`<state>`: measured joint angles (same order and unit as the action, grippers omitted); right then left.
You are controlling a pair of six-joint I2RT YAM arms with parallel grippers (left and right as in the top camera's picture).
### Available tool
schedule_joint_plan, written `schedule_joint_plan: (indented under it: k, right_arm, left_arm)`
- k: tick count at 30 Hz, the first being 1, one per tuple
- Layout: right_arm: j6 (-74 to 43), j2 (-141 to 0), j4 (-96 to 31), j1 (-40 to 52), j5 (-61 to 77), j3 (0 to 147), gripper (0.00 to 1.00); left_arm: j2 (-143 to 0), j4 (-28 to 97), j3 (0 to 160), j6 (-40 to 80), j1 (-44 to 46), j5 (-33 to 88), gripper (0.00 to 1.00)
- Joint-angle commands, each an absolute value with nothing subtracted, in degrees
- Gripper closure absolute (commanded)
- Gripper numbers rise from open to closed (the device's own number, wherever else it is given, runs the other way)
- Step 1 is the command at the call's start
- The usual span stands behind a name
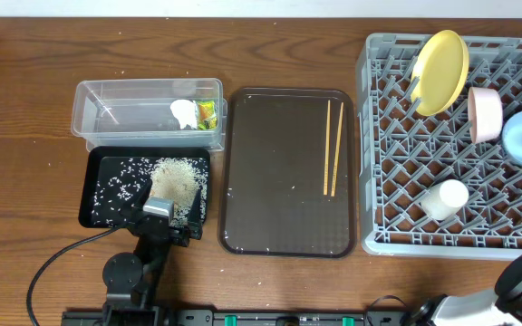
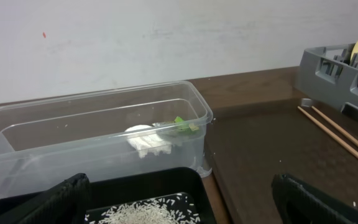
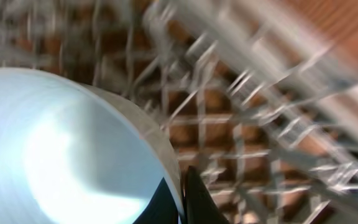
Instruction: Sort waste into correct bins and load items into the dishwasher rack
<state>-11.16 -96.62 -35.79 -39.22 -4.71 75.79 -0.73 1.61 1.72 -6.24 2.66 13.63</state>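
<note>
The right pincer is pressed together on the rim of the light blue bowl, holding it over the dishwasher rack. Judging by its neighbours, it is probably meant to slot between the pegs: the pink bowl and yellow plate both stand on edge there. A small white cup lies nearer the front.

The left pincer hangs spread wide and empty over the black tray, which carries the rice grains. Just behind it, the clear tub holds the tissue and wrapper — dry waste kept apart from food. Two chopsticks lie on the brown serving tray — not yet loaded.
</note>
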Motion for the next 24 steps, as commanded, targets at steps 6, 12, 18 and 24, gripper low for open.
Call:
schedule_joint_plan:
  k: [6,12,18,24]
  right_arm:
    - [-6.8,-86.6,-27.0,-36.5,-24.7,76.3,0.99]
    - [3.4,-89.4,-19.6,-28.2,-46.8,76.3,0.99]
    - [25.0,-96.1,-9.5,-24.2,-50.2,76.3,0.99]
    - [42.9,-100.6,-2.7,-23.6,-51.2,76.3,0.99]
  left_arm:
    - [-0.4,2.6,0.2,-6.8,2.3,14.8,0.05]
    - [-0.4,2.6,0.2,-6.8,2.3,14.8,0.05]
    - [-0.4,2.6,0.2,-6.8,2.3,14.8,0.05]
    - [-0.4,2.6,0.2,-6.8,2.3,14.8,0.05]
